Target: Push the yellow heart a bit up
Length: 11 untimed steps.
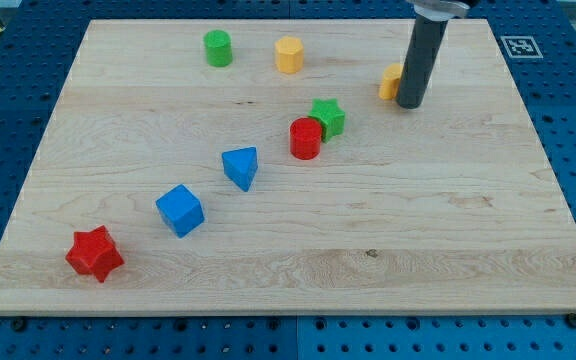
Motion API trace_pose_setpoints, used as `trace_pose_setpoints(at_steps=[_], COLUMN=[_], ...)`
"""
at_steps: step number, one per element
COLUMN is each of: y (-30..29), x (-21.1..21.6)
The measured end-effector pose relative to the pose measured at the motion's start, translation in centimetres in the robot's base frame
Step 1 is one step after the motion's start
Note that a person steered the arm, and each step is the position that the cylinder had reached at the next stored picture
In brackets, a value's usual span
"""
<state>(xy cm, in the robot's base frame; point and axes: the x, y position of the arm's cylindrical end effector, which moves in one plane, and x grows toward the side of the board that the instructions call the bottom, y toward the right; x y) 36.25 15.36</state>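
A straight dark grey rod, my tip [409, 104] blunt.

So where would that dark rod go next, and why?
Probably around to the view's bottom of the small yellow heart block, then up. My tip now sits at the heart's right, touching or nearly so; pushing from here would slide it left, not up.

No readable text or numbers; only a black-and-white square marker [517, 46] just right of the board's [448, 250] top-right corner.

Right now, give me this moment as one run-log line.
my tip | touching right side of yellow heart, partly hidden | green star against red cylinder
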Motion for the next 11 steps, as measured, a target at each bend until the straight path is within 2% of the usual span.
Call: trace_pose_setpoints(at_steps=[8,11], y=[-3.7,-4.1], x=[-5.0,-5.2])
